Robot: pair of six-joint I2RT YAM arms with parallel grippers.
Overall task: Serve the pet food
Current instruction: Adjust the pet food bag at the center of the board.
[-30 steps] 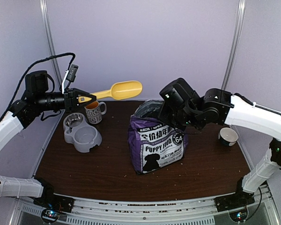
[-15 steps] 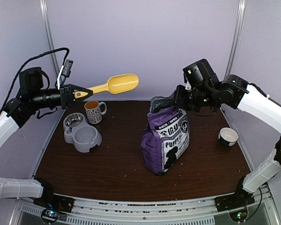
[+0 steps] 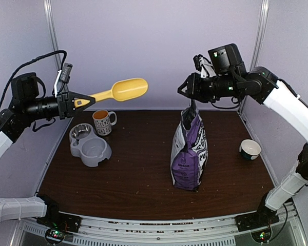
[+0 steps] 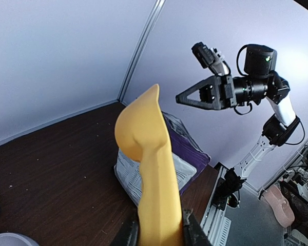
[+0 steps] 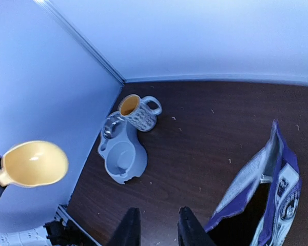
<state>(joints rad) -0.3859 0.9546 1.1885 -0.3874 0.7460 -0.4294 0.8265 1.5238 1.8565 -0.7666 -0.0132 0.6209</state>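
Left gripper (image 3: 83, 102), raised at the far left, is clamped on the handle of the yellow scoop (image 3: 124, 90). Right gripper (image 3: 184, 92), jaws narrowly apart and empty, hangs just above the open top of the pet food bag (image 3: 189, 148). The bag stands upright on the table (image 3: 133, 189), right of centre. Grey double bowl (image 3: 90, 146) at left.

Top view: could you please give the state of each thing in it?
Bag: upright, top open, standing free.
Scoop: empty, held aloft.
Left claw: shut on scoop.
Right claw: open, empty, near bag top.
Mug: upright.
Pet bowl: looks empty.
Small bowl: upright.
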